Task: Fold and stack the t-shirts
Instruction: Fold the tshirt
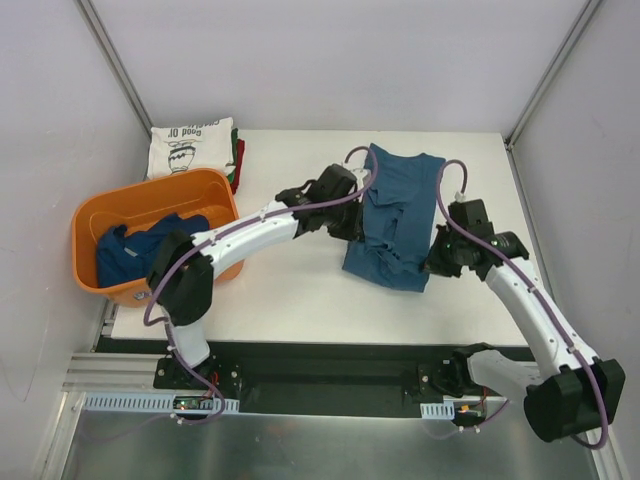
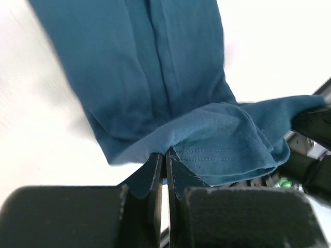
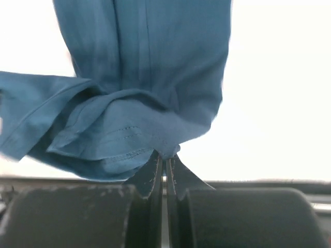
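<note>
Nearest the arms, the left tool [image 2: 165, 155] is clamped on the left side of a dark blue t-shirt [image 1: 395, 215] and the right tool [image 3: 165, 156] on its right side, with stitched hem bunched up at each grip. The shirt stretches away from them over the white counter [image 1: 290, 290]. To the left an orange tub [image 1: 92, 215] holds crumpled blue t-shirts [image 1: 140, 250], and at the far-left corner a folded cream t-shirt [image 1: 190, 145] tops the green and red t-shirts [image 1: 238, 160].

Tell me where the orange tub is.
In the top view the orange tub sits at the left of the table, just nearer than the folded shirt stack, holding a blue shirt.
</note>
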You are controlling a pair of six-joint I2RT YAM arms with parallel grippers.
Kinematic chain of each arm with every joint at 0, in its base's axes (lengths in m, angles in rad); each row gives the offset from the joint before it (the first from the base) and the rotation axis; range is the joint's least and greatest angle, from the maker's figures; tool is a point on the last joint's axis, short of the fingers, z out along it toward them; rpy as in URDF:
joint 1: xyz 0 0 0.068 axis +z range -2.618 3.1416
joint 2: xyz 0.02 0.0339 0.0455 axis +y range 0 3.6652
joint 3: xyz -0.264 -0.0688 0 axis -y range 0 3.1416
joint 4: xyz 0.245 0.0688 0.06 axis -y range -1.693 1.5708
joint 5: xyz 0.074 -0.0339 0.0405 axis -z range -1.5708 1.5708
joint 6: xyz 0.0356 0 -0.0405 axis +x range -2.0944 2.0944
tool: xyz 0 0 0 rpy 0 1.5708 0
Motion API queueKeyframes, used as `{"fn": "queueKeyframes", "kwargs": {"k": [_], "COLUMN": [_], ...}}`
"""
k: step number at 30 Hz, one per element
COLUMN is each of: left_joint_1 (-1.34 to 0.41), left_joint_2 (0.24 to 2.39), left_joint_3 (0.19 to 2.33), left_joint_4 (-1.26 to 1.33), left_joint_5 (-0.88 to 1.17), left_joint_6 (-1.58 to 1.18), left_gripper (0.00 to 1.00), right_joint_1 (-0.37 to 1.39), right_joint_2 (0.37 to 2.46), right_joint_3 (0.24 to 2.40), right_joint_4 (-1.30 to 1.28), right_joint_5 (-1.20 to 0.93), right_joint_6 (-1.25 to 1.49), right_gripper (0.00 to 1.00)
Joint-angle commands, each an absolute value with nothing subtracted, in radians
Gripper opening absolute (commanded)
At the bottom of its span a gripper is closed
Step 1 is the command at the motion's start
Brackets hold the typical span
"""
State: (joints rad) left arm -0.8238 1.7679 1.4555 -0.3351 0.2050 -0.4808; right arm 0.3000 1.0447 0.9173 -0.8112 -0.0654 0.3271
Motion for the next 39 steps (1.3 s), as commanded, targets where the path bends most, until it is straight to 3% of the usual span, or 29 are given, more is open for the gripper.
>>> {"fn": "queueKeyframes", "kwargs": {"k": [1, 18, 28, 31, 33, 34, 35, 38, 39], "left_joint_1": [-0.775, -0.655, -0.626, -0.618, -0.612, -0.608, -0.604, -0.597, -0.597], "left_joint_2": [1.876, 2.213, 2.391, 2.422, 2.419, 2.416, 2.410, 2.367, 2.335], "left_joint_3": [1.629, 1.991, 2.132, 2.151, 2.149, 2.148, 2.146, 2.132, 2.123], "left_joint_4": [-0.339, -0.342, -0.342, -0.342, -0.344, -0.344, -0.344, -0.344, -0.342], "left_joint_5": [0.274, 0.433, 0.471, 0.436, 0.410, 0.402, 0.403, 0.410, 0.407], "left_joint_6": [-0.407, -0.403, -0.439, -0.463, -0.472, -0.474, -0.479, -0.476, -0.476], "left_gripper": [0.00, 0.02, 0.08, 0.15, 0.25, 0.29, 0.44, 0.60, 0.88], "right_joint_1": [0.233, 0.069, 0.038, 0.025, 0.021, 0.018, 0.018, 0.018, 0.020], "right_joint_2": [1.126, 1.499, 1.707, 1.793, 1.821, 1.831, 1.832, 1.801, 1.767], "right_joint_3": [1.037, 1.242, 1.308, 1.359, 1.380, 1.390, 1.408, 1.423, 1.420], "right_joint_4": [-0.713, -0.529, -0.491, -0.491, -0.494, -0.495, -0.502, -0.523, -0.529], "right_joint_5": [-0.026, -0.140, -0.124, -0.155, -0.158, -0.167, -0.169, -0.160, -0.150], "right_joint_6": [0.239, 0.163, 0.170, 0.166, 0.170, 0.166, 0.164, 0.147, 0.144], "right_gripper": [0.01, 0.01, 0.01, 0.01, 0.08, 0.16, 0.23, 0.62, 0.76]}}
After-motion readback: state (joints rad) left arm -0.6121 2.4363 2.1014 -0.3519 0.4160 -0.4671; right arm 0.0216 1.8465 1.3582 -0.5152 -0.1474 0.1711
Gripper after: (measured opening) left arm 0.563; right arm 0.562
